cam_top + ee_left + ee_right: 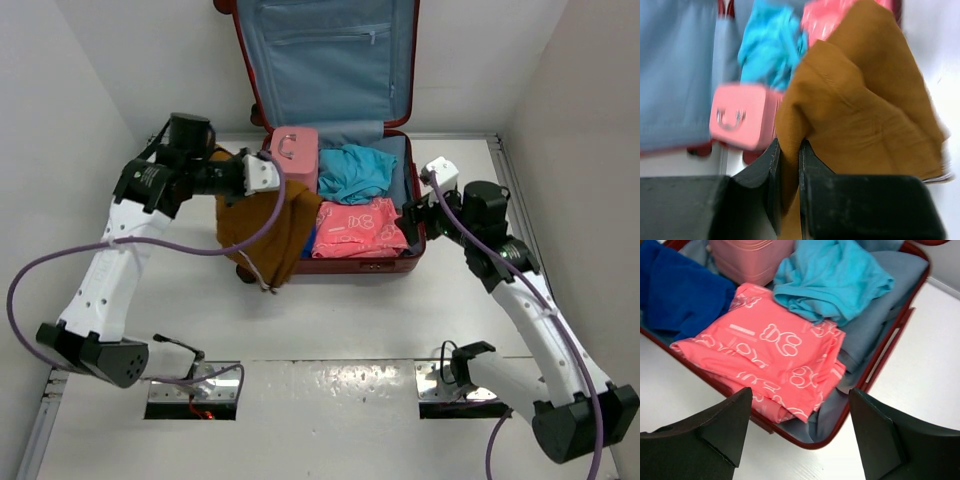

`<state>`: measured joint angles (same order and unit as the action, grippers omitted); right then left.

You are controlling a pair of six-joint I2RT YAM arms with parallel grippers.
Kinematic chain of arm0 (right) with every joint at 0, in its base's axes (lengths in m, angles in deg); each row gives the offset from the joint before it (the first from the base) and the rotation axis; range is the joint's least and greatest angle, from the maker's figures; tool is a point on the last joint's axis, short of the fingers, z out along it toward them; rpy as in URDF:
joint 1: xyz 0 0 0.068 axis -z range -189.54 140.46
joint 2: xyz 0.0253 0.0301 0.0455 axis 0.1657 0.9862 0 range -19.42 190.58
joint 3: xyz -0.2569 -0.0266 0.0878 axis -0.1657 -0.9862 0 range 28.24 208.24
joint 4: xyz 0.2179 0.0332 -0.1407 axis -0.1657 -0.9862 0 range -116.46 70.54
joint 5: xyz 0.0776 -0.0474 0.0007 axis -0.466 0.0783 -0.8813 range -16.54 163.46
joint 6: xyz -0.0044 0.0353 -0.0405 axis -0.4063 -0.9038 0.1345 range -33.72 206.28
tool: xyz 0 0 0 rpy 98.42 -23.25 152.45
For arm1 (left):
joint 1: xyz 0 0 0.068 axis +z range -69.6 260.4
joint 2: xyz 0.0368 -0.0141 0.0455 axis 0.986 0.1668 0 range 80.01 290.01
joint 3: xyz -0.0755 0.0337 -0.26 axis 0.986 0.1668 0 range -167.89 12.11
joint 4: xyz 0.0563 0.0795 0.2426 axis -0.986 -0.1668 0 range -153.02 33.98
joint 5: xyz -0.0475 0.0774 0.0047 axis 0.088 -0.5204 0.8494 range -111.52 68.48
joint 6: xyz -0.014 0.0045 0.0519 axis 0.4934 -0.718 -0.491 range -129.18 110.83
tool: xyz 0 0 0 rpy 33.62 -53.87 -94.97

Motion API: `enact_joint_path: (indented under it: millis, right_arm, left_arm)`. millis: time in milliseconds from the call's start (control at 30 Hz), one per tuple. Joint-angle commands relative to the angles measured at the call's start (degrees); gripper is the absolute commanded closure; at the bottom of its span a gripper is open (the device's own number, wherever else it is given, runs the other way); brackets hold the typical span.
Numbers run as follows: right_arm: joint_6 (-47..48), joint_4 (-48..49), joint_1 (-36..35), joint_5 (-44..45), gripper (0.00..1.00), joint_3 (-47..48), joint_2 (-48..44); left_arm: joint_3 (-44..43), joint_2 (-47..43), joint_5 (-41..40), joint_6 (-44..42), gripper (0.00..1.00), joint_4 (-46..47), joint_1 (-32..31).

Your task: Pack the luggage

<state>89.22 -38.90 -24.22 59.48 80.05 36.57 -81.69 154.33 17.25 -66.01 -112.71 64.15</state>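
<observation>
Luggage [330,70] at 12 o'clock: dark red shell, lid up, blue-grey lining | my left tool [789,150] pinches brown garment [865,115] | my right tool [801,412] spread wide

The suitcase [360,266] lies open at the back of the table [330,320], with its lid [330,60] standing up behind it. Inside, the small case [296,158] sits in the back left corner and the crumpled shirt [355,172] lies to its right. The folded garment [360,228] lies in front of the shirt against the near wall, with another cloth [680,295] to its left. A loose garment [265,235] hangs from the left gripper [788,150] over the suitcase's left side; it may reach the table. The right gripper [800,395] is near the suitcase's right front corner.
</observation>
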Motion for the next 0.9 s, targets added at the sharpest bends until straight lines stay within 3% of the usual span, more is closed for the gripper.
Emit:
enact_joint_path:
  millis: [0, 333, 533, 633, 767, 867]
  right_arm:
    - [-1.36, 3.80, 0.44, 6.22, 0.23, -2.06, -4.29]
    - [-2.24, 6.00, 0.53, 15.47, 0.23, -4.97, -9.49]
    - [-5.22, 3.72, 0.96, 18.80, 0.23, -4.09, -9.84]
    - [-5.84, 3.36, 1.92, 20.04, 0.22, -3.91, -9.76]
    - [-6.63, 2.39, 3.69, 19.69, 0.22, -2.69, -8.70]
    - [-6.28, 2.30, 4.48, 19.52, 0.20, -2.24, -7.74]
  left_arm:
    - [-8.05, 0.90, 5.71, 4.46, 1.00, 8.79, -5.71]
    - [-8.95, 8.11, 6.59, 6.38, 1.00, 13.00, -19.25]
    - [-10.34, 18.19, -1.92, 18.94, 1.00, 23.54, -23.03]
    - [-18.06, 27.67, -7.20, 26.67, 1.00, 25.40, -23.04]
    - [-32.98, 39.54, -7.83, 33.63, 1.00, 25.92, -20.94]
    - [-36.36, 45.88, -9.14, 35.66, 1.00, 28.46, -20.31]
